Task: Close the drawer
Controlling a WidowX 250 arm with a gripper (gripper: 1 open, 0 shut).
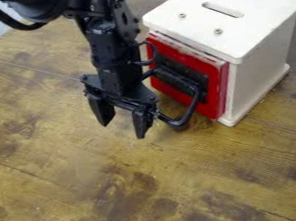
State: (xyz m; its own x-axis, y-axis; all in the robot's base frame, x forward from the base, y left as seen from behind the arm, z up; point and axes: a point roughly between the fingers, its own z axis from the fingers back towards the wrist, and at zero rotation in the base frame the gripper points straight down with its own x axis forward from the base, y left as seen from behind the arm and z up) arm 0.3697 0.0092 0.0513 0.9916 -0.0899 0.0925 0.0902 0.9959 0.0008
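Tool hangs just left of the drawer's handle.

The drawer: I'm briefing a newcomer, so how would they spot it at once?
On the wooden table stands a cream-white box. Its left-facing front is the drawer, beside the end effector. It is the only red part, with a black loop handle.

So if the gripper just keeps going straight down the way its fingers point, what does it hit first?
Most likely the wooden table: the gripper points down at bare wood, with the drawer's black loop handle just beside it, though depth is unclear.
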